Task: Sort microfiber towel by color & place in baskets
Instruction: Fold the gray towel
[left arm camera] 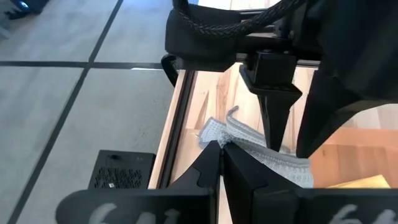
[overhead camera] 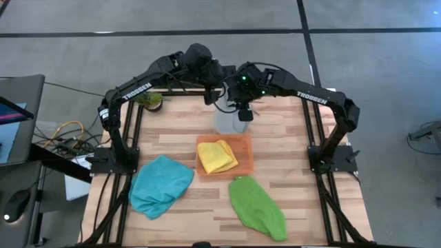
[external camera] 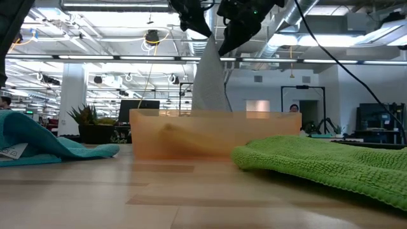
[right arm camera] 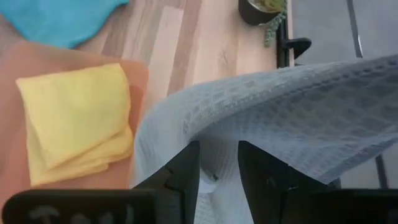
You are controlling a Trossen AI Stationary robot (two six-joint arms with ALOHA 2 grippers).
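A grey waffle-weave towel hangs over the table's far middle, just behind the orange basket. My left gripper is shut on the towel's top. My right gripper is open right beside it, one finger on either side of the hanging cloth. A folded yellow towel lies in the basket. A teal towel lies crumpled on the near left of the table. A green towel lies on the near right. My left gripper pinches the grey towel's upper edge between its two fingers, which slant down from the far left. The cloth hangs slack below them, and its lower end reaches the table behind the basket. My right gripper's fingers straddle the towel near its top; I cannot tell whether they touch it.
A small potted plant stands at the far left corner. Hardly any bare wood lies between the basket and the two loose towels. Cables and equipment sit off the table's left edge.
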